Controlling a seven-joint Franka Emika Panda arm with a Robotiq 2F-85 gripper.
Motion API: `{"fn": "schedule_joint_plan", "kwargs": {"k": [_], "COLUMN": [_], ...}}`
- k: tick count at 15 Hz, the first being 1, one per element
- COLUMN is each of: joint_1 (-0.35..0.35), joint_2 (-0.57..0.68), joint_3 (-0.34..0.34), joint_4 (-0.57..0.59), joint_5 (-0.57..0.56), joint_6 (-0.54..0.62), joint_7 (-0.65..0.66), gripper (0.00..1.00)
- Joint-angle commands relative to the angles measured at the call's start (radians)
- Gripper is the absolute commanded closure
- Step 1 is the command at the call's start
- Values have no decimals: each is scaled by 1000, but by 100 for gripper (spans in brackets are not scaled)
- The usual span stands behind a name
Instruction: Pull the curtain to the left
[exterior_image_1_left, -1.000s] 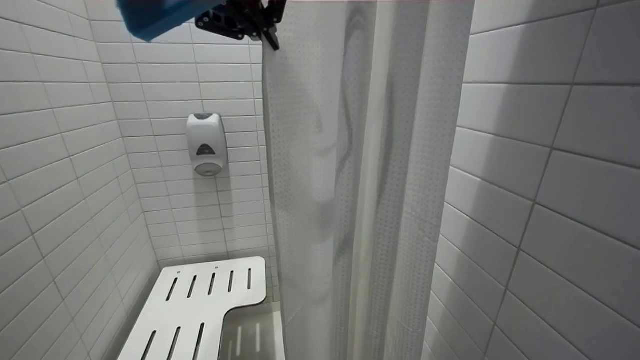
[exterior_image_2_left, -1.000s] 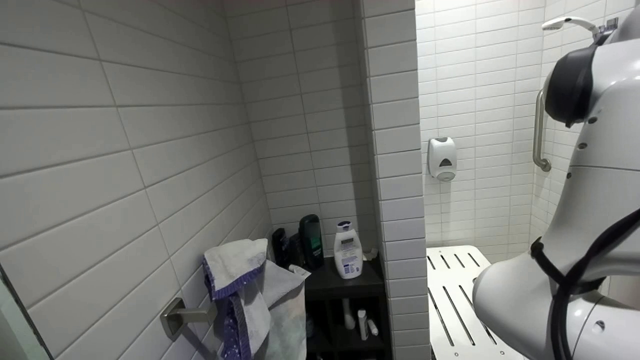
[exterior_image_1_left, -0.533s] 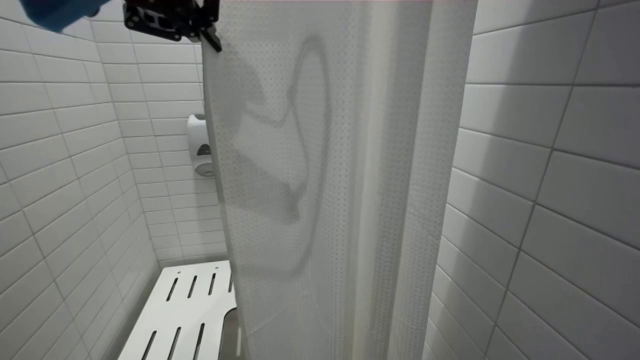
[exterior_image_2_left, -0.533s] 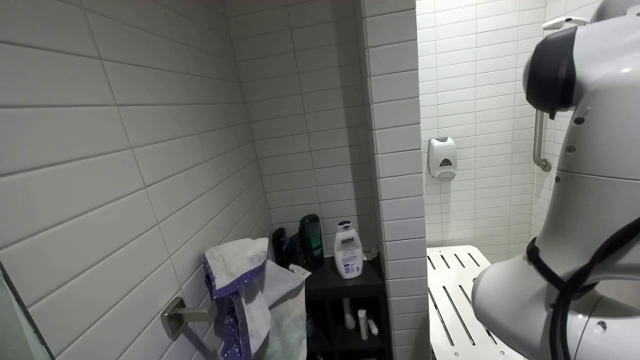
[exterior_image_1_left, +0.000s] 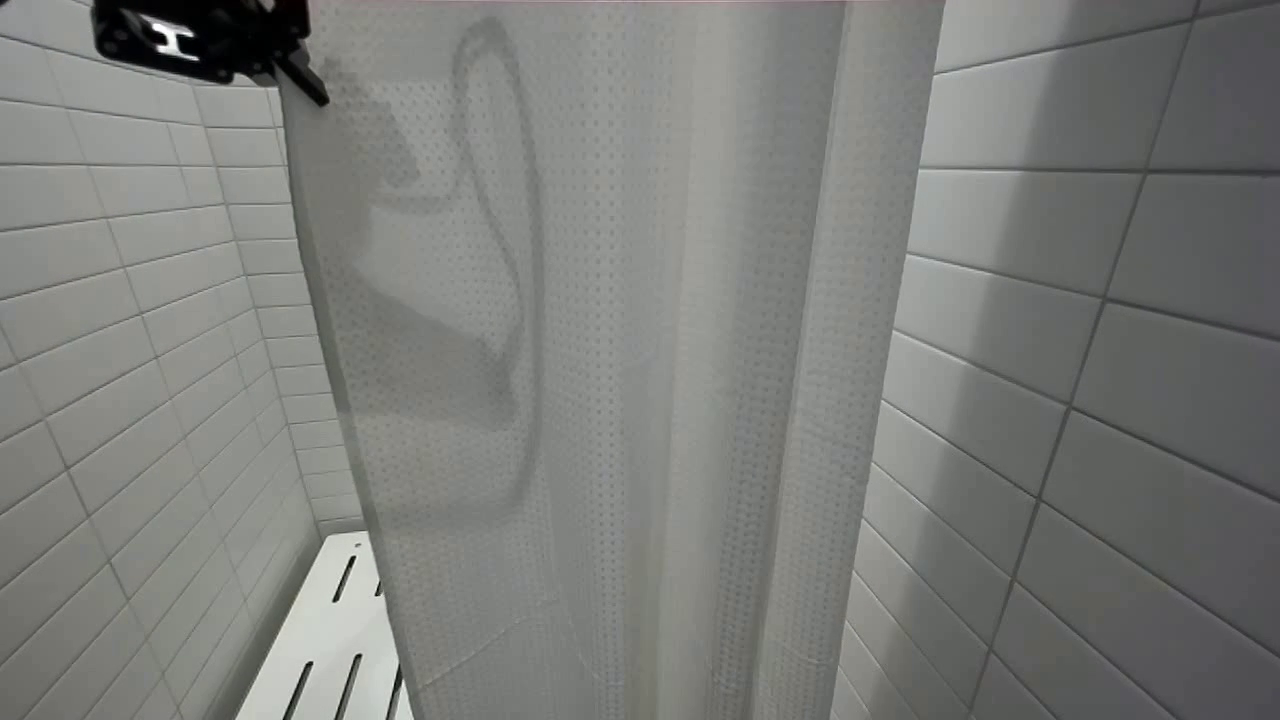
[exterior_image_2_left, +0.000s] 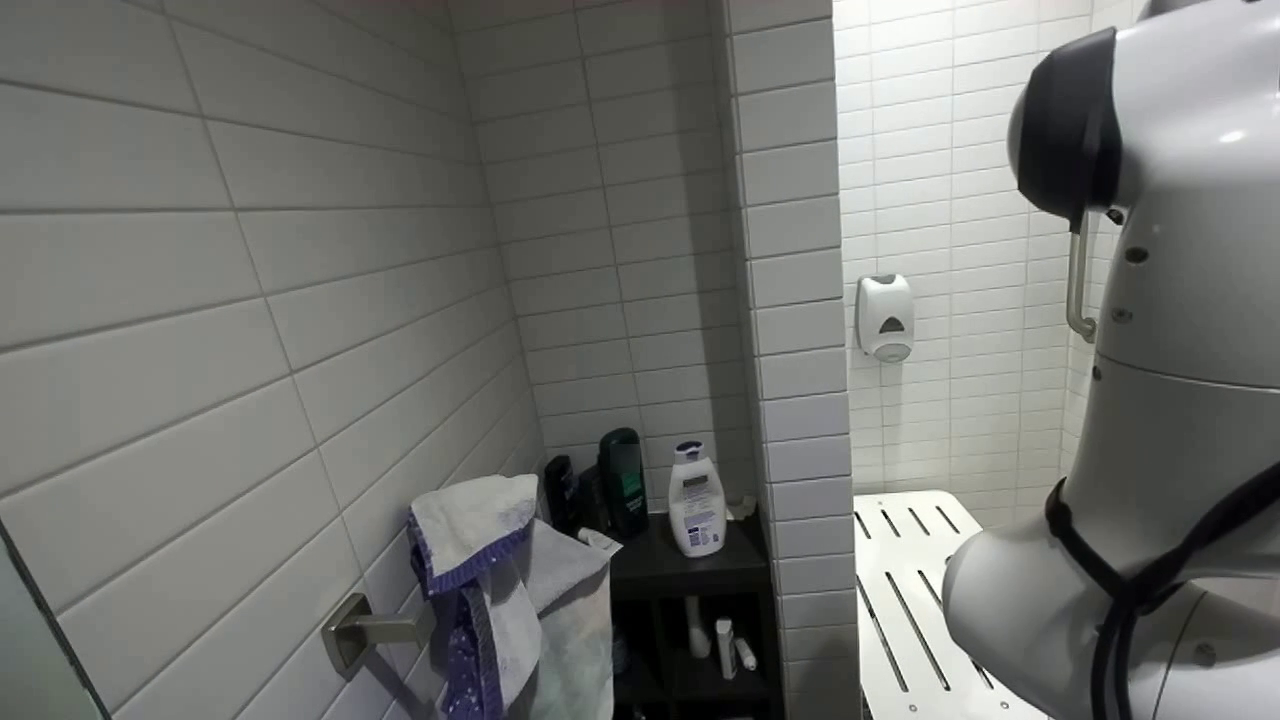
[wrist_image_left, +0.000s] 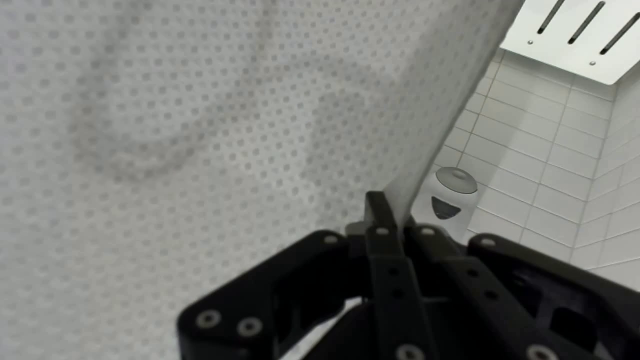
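1. In an exterior view, the curtain hangs in the middle, tall and white, with tiny dots all over it
2. Its left edge slants down from the top left, and a few long folds run down its right part
3. The black end effector is at the top left of this view, pinching the curtain by that left edge
4. A gray loop and some blurry gray shapes show through the curtain
5. Low down on the left is a white seat with thin slots, and the curtain hides part of it
6. White tiles cover the walls, and a soft shadow runs down the wall on the right
7. In an exterior view, the big white arm is on the right, with black cables along it
8. A white dispenser is on the bright wall, higher than the seat, and a metal rail is partly behind the arm
9. A dark counter has a white bottle and some dark bottles standing on it
10. A white and purple towel hangs near the counter, just beside a metal peg on the wall
11. In the wrist view, the end effector is at the bottom, with its fingers squeezed together on the curtain's edge
12. The curtain fills the left side, the dispenser looks upside down near the fingers, and the seat is at the top right
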Motion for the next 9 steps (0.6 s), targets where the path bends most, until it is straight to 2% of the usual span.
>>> {"fn": "schedule_joint_plan", "kwargs": {"k": [1,9], "joint_1": [18,113], "joint_2": [-88,-233], "joint_3": [21,56], "joint_4": [-122,-299], "joint_5": [13,15], "joint_6": [-41,-39], "joint_7": [-71,-173], "gripper": [100,100]}}
